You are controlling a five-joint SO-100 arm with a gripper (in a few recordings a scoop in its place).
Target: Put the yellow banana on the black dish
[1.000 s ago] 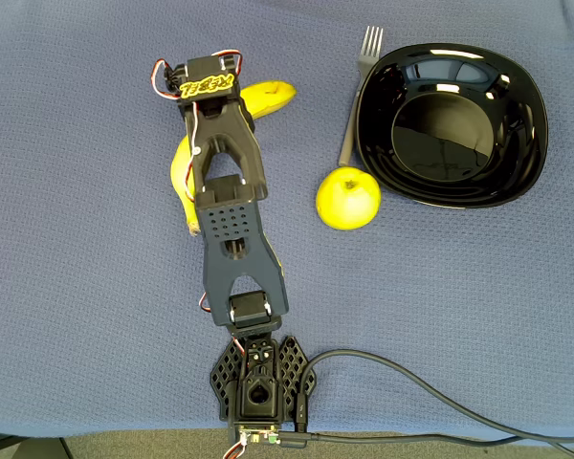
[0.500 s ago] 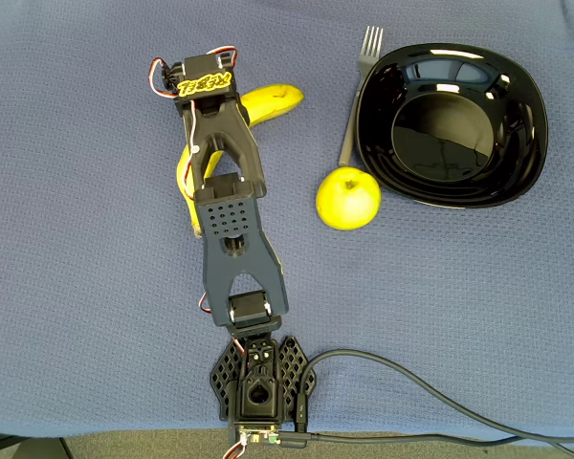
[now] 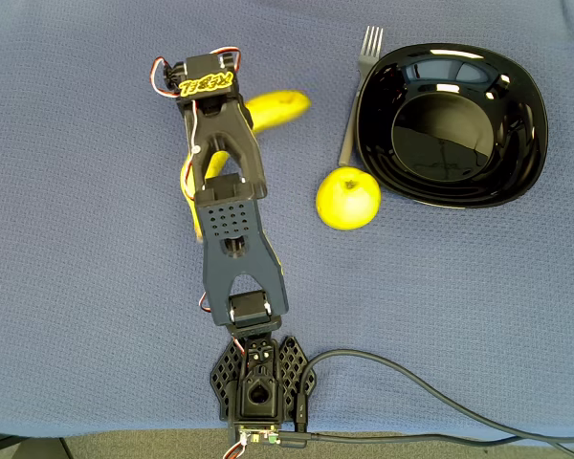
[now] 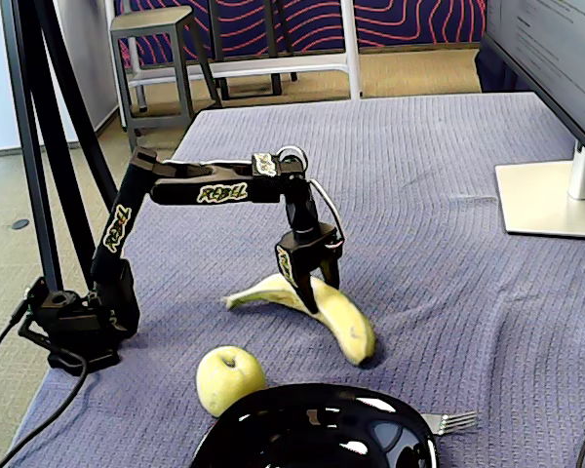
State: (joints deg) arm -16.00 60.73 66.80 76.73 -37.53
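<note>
Gripper: centre of the fixed view, fingers closed narrow across the yellow banana at mid-length.
Banana: upper centre-left in overhead view, partly under the arm; both ends rest on the blue cloth.
Black dish: upper right in overhead, well apart from banana.
Obstacles: apple and fork lie betw. banana and dish.
Risk: grip near mid-curve, so fruit may pivot or slip in transit; low carry could clip apple or dish rim.

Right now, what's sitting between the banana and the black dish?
In the overhead view, a yellow-green apple and a silver fork sit between the yellow banana and the black dish.
</note>
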